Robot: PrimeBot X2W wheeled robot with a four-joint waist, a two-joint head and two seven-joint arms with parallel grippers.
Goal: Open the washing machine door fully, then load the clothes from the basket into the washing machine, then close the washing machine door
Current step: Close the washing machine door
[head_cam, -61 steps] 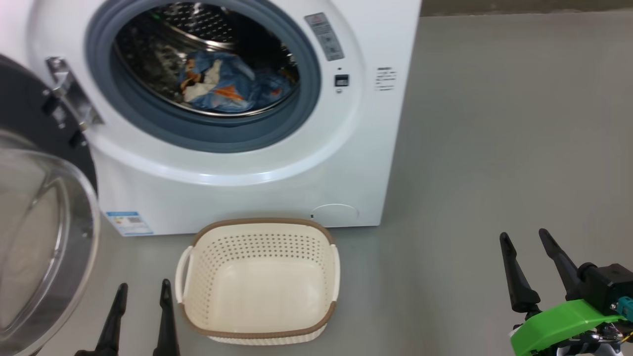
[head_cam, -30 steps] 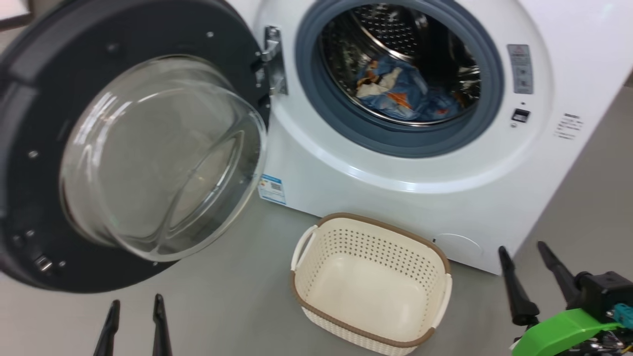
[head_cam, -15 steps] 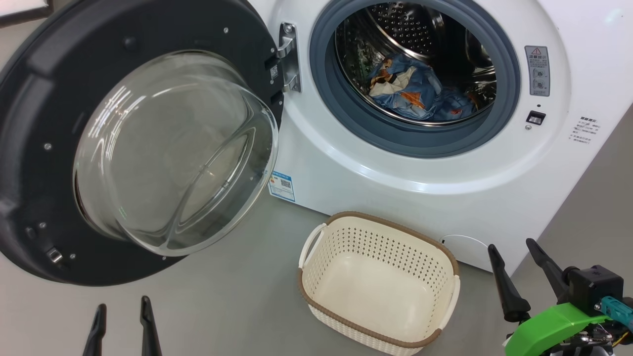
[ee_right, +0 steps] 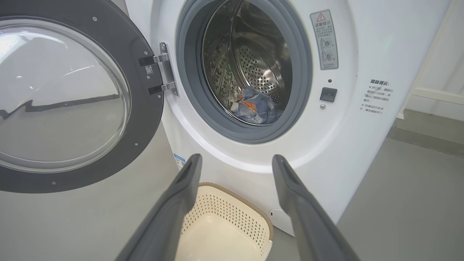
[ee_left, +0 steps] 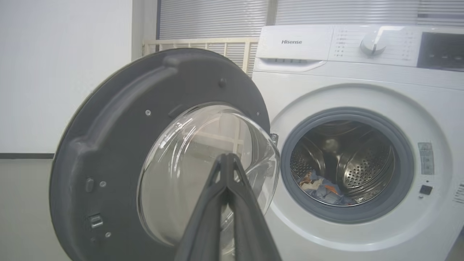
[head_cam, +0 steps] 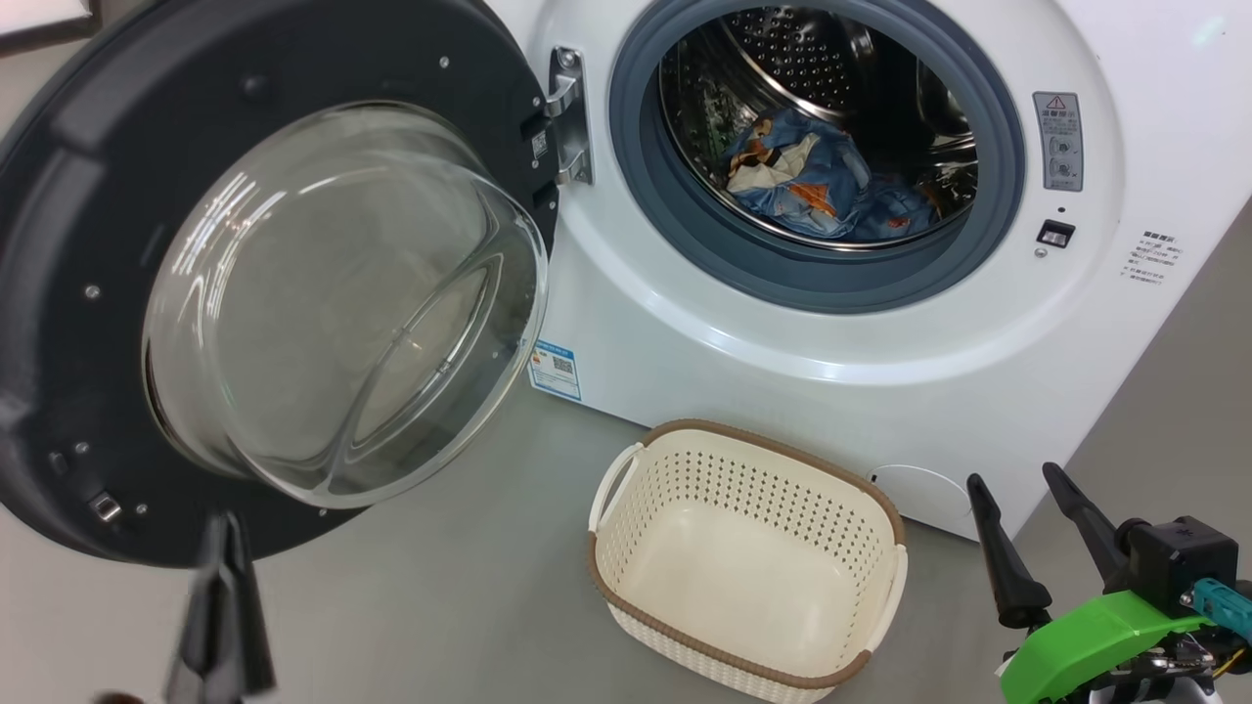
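The washing machine door (head_cam: 293,59) stands swung open to the left, its glass bowl facing me. The clothes (head_cam: 812,186) lie as a blue printed lump low in the steel drum of the washing machine (head_cam: 880,372). On the floor in front stands the basket (head_cam: 773,445) with nothing in it. My left gripper (head_cam: 223,548) is shut and empty, blurred, just below the door's lower edge. In the left wrist view the left gripper (ee_left: 226,156) points at the glass bowl of the door (ee_left: 119,119). My right gripper (head_cam: 1007,476) stands open to the right of the basket.
The right wrist view looks past the open right gripper (ee_right: 236,158) at the basket (ee_right: 253,206), the clothes (ee_right: 255,107) and the door (ee_right: 145,108). Grey floor stretches to the right of the machine. A cream railing (ee_left: 203,45) and a white wall stand behind the door.
The left gripper's fingers have closed together and risen toward the door's lower edge. Earlier the head camera swung left, bringing the whole door into view. The right arm barely moved.
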